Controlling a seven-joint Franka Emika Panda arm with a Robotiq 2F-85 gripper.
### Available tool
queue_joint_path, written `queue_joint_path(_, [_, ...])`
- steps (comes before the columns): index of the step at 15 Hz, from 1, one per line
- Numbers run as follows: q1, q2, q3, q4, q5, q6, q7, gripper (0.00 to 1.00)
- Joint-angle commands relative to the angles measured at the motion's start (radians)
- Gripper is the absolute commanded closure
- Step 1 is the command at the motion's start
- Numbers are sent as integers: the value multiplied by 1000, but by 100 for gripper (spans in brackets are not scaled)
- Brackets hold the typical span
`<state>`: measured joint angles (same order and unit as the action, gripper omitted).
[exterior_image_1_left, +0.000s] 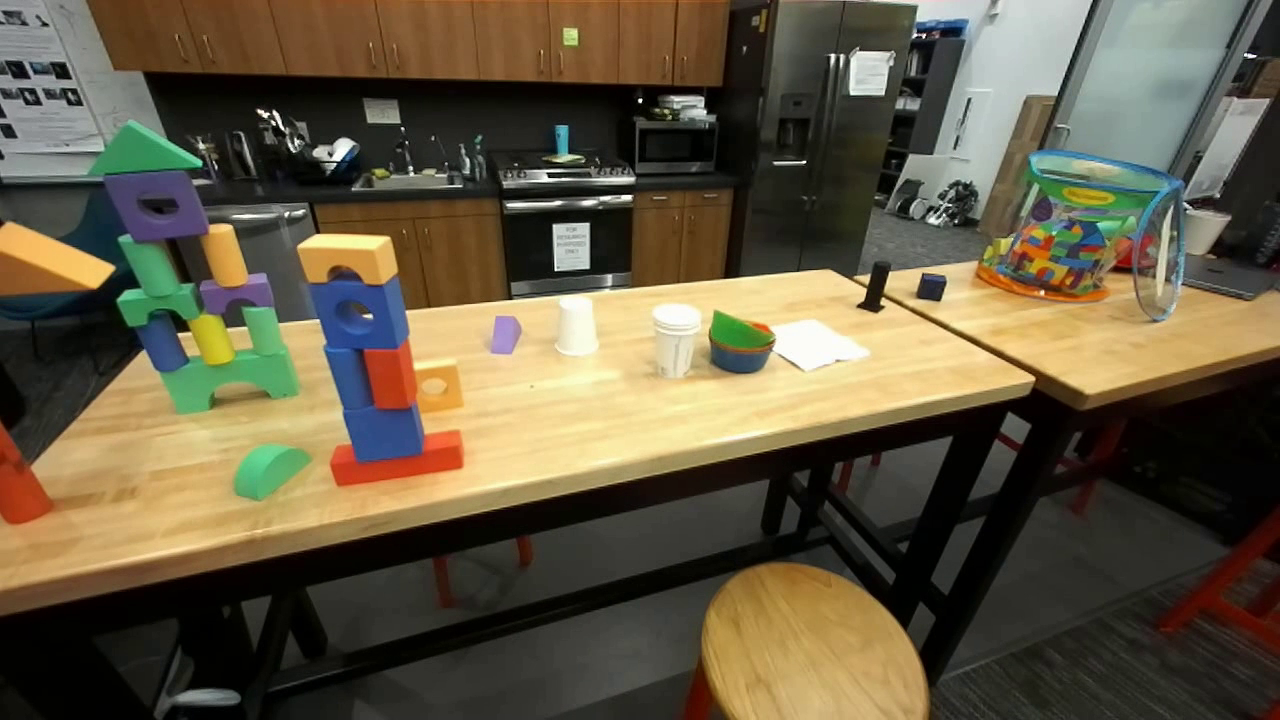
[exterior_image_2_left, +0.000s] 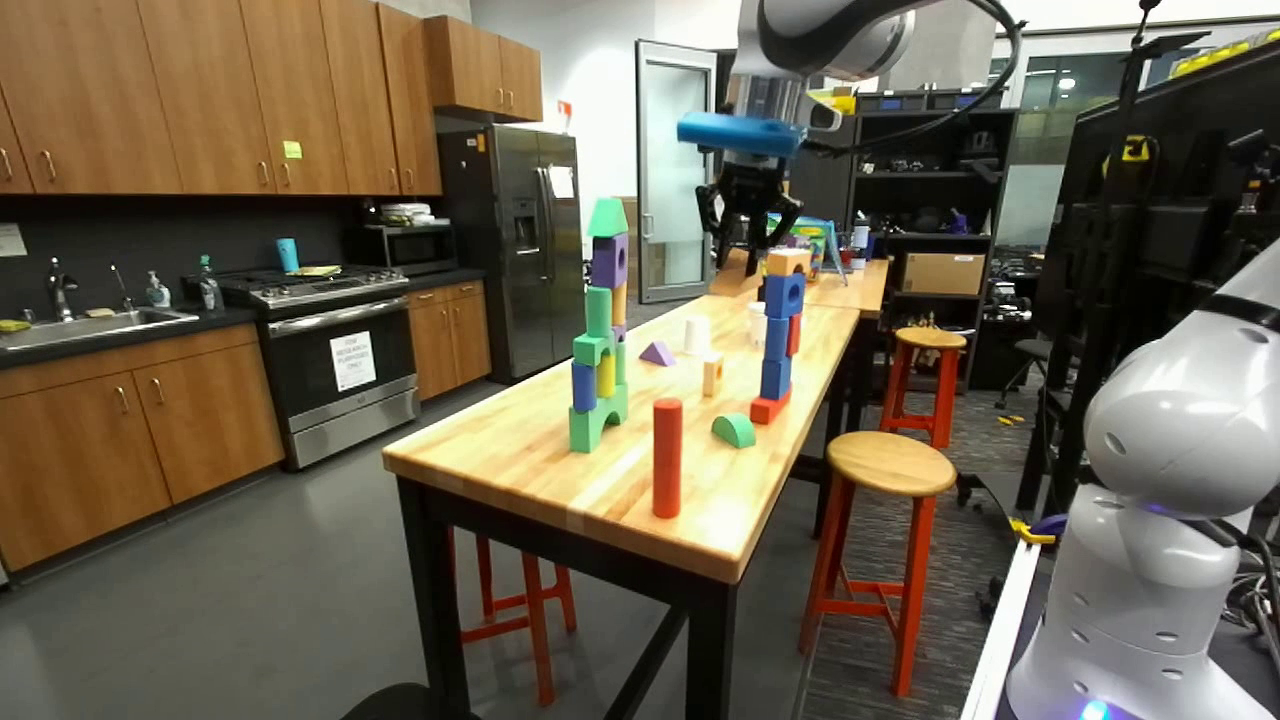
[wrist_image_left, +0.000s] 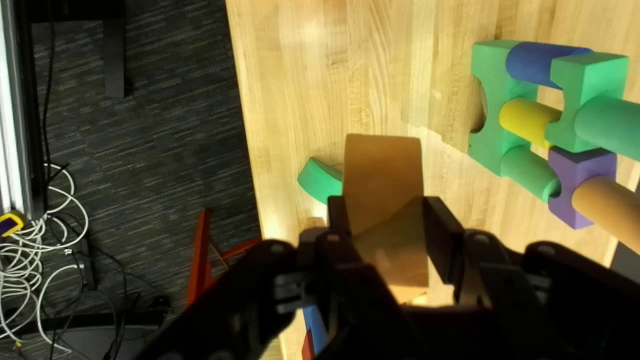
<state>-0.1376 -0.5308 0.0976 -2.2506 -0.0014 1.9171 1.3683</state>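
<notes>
Orange block: a wedge-shaped orange block (wrist_image_left: 384, 175), matte and smooth like foam, with flat faces; it is in the air above the light wooden table (exterior_image_1_left: 560, 420). In the wrist view it looks almost brown, and its sloping side shows at the left border of an exterior view.
Gripper: the black gripper (wrist_image_left: 386, 215) is closed around this block, with 1 finger against each side.
Beneath: a green half-round block (wrist_image_left: 320, 181) rests on the wood; in the wrist view the orange block covers part of it.
Building: a many-coloured building of arches and cylinders (exterior_image_1_left: 160, 303), with a green triangular block (exterior_image_1_left: 145, 152) as its roof.
Tower: a blue and red tower (exterior_image_1_left: 350, 380) stands on its flat red bar (exterior_image_1_left: 400, 463).
Loose pieces: an upright red cylinder (exterior_image_2_left: 667, 458) and a square orange block with a round hole (exterior_image_1_left: 452, 392).
Table top: pale, slightly shiny, with strips of grain visible.
Floor: dark carpet (wrist_image_left: 175, 100), finely striped in texture.
Room: brown wooden cupboards (exterior_image_1_left: 430, 40), a steel oven (exterior_image_1_left: 530, 240) and a dark metal fridge (exterior_image_1_left: 830, 150).
</notes>
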Motion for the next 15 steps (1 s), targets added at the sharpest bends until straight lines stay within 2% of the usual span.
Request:
queue_joint_path(1, [-32, 18, -13, 83, -16, -35, 59, 85])
queue_joint_path(5, [-62, 49, -25, 177, -64, -99, 76, 85])
queue_joint_path(8, [-58, 89, -53, 246, -90, -179, 26, 85])
queue_joint_path(10, [-64, 104, -60, 271, -103, -233, 45, 85])
queue_joint_path(11, [-49, 68, -62, 217, -92, -178, 47, 60])
queue_joint_path(15, [-50, 94, -72, 245, -98, -206, 47, 60])
